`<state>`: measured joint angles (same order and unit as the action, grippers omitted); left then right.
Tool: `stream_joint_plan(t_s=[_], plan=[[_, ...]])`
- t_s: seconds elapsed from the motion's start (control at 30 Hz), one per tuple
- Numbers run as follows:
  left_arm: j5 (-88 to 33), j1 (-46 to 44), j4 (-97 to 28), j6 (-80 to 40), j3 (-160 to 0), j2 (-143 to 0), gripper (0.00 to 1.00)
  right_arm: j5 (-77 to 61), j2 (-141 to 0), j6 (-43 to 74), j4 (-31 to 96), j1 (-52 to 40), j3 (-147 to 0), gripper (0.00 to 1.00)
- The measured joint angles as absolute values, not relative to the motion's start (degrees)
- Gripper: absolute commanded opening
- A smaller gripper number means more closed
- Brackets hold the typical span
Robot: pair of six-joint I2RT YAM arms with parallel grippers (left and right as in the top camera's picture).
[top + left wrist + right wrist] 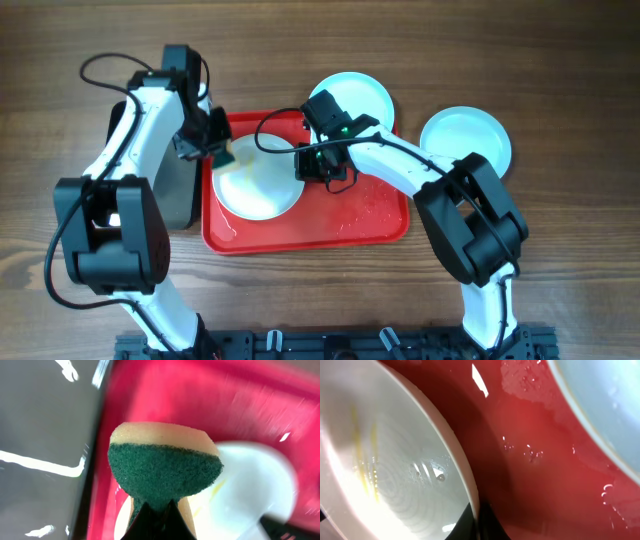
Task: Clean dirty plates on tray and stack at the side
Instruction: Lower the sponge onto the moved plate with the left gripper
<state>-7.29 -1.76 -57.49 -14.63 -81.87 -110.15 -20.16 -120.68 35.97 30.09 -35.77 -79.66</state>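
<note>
A pale plate with yellow streaks lies on the left half of the red tray. My right gripper is shut on this plate's right rim, one finger on each side. My left gripper is shut on a yellow and green sponge, held at the plate's upper left edge. A second plate sits at the tray's far edge, partly over the rim, and also shows in the right wrist view. A third plate lies on the table to the right of the tray.
A dark grey metal pan stands left of the tray, under the left arm, and fills the left of the left wrist view. Water drops lie on the tray floor. The wooden table surrounds all.
</note>
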Motion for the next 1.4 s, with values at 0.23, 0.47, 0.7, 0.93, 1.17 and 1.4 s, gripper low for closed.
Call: stream_joint_plan(t_s=[0.23, 0.47, 0.7, 0.93, 1.17, 1.4], plan=[[-10.79, -4.27, -51.35, -2.74, -74.32, -110.1, 0.04, -21.04, -120.86, 35.27, 29.5, -35.62, -79.66, 0.04], [-6.28, -9.23, -40.84, -1.72, -66.63, -107.53, 0.04, -21.21, -120.88, 34.59, 29.5, -35.51, -79.66, 0.04], [-22.02, -13.43, -39.0, 3.25, -65.82, -108.01, 0.04, -21.3, -120.88, 34.22, 29.5, -35.03, -79.66, 0.04], [-21.26, -12.99, -47.88, 4.47, -65.67, -108.14, 0.04, -22.41, -121.1, 34.17, 29.15, -35.42, -79.66, 0.04], [5.32, -11.35, -44.05, -11.66, -65.95, -106.78, 0.04, -23.33, -121.49, 34.24, 28.05, -35.94, -79.7, 0.04], [11.03, -11.9, -34.68, -12.73, -65.49, -107.2, 0.04, -23.31, -121.56, 34.65, 28.12, -35.59, -79.81, 0.04]])
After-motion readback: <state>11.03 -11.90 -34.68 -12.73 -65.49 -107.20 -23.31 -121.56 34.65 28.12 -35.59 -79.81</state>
